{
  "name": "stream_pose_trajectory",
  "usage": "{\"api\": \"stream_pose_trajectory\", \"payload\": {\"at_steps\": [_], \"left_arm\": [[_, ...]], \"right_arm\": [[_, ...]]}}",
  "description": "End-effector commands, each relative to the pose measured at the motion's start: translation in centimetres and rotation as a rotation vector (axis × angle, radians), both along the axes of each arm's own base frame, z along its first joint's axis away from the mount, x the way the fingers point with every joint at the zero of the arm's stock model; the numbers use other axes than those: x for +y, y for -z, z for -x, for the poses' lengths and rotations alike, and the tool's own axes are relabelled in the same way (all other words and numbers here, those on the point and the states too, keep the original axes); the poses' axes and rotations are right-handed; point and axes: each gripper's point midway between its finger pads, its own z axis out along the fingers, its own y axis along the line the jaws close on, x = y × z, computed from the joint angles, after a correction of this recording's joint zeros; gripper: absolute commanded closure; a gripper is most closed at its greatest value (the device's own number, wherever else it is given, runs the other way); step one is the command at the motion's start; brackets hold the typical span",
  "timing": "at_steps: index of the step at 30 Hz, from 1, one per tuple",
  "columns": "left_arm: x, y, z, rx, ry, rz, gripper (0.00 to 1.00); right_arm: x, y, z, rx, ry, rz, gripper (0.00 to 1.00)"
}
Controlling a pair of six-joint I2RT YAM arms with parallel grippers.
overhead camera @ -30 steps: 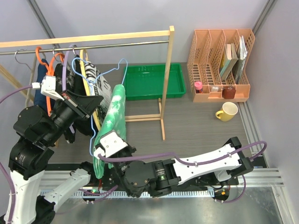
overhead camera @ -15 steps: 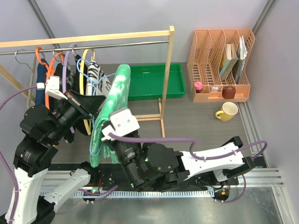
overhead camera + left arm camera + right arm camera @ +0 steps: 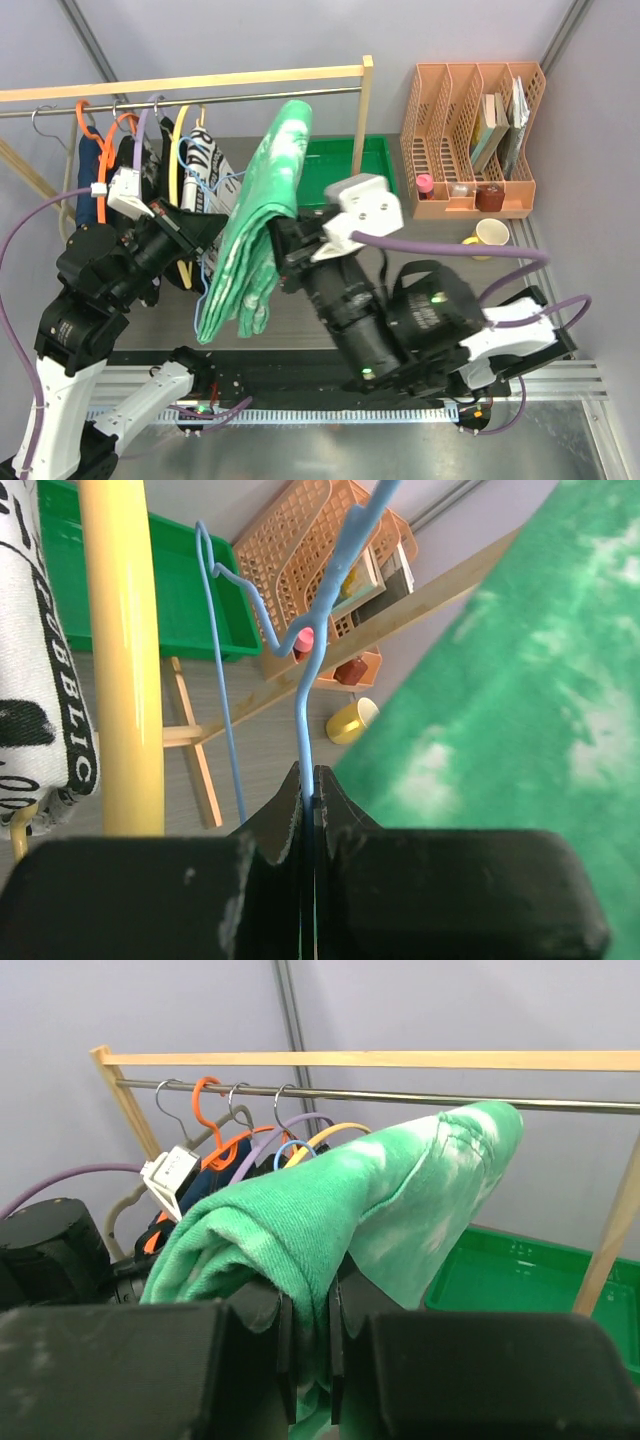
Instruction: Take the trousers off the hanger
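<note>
In the left wrist view the hanger (image 3: pixel 304 728) is disappearing between the left fingers (image 3: pixel 268 832), and the trousers (image 3: pixel 500 730) are blurring and running off the right edge. In the top view the right arm (image 3: pixel 405 320) is blocking part of the yellow mug (image 3: pixel 491 231).

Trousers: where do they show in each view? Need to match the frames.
Top external: trousers run diagonally through the centre, upper end near the top.
Left wrist: trousers fill the right side.
Right wrist: trousers at centre, clamped in the right pincer.
Shared landmark: green tray, upper left in left wrist, lower right in right wrist.
</note>
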Motion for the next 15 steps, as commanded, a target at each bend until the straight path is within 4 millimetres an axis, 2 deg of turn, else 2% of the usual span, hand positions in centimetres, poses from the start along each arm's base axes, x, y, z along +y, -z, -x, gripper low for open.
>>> {"api": "stream_pose_trajectory", "payload": {"at_steps": [1,2,3,4,5,6,7,8,9,10,11,12,13,15], "left_arm": [[-0.3,-0.8,0.6,-0.046,0.038,-0.006,0.99],[-0.4,-1.0,0.8,-0.052,0.051,-0.006,0.99],[-0.4,-1.0,0.8,-0.055,0.055,-0.015,0.99],[-0.4,-0.9,0.9,-0.052,0.057,-0.021,0.99],[-0.4,-1.0,1.1,-0.059,0.062,-0.024,1.0],[-0.3,-1.1,1.1,-0.064,0.061,-0.029,1.0],[-0.2,-1.1,1.2,-0.071,0.06,-0.037,1.0],[-0.2,-1.2,1.2,-0.076,0.06,-0.04,0.99],[0.0,-1.3,1.2,-0.078,0.053,-0.044,0.99],[0.1,-1.2,1.2,-0.077,0.046,-0.049,1.0],[0.1,-1.4,1.2,-0.081,0.044,-0.049,1.0],[0.2,-1.6,1.2,-0.089,0.043,-0.049,0.99],[0.2,-1.7,1.2,-0.091,0.044,-0.049,0.99],[0.2,-1.9,1.1,-0.102,0.042,-0.053,1.0]], "right_arm": [[-7.9,-5.2,-0.8,-0.035,-0.103,-0.168,0.99],[-10.6,-5.7,-1.6,-0.016,-0.108,-0.2,0.99],[-11.3,-5.3,-1.8,0.009,-0.123,-0.216,0.99],[-10.9,-3.6,-1.6,0.006,-0.13,-0.147,0.99],[-12.3,-3.1,-2.1,0.032,-0.124,-0.151,0.99],[-14.8,-3.1,-2.9,0.074,-0.141,-0.216,0.99],[-15.1,-1.4,-3.0,0.07,-0.144,-0.145,0.99],[-16.0,-0.5,-3.3,0.086,-0.138,-0.13,0.99],[-18.5,-0.2,-4.1,0.111,-0.15,-0.166,0.99],[-18.4,1.8,-3.9,0.125,-0.157,-0.118,0.99],[-19.1,2.6,-4.1,0.139,-0.163,-0.114,0.99],[-20.1,3.5,-4.5,0.154,-0.158,-0.109,0.99],[-21.3,5.3,-4.8,0.173,-0.155,-0.087,0.99],[-22.8,7.1,-5.4,0.198,-0.13,-0.065,0.99]]}}
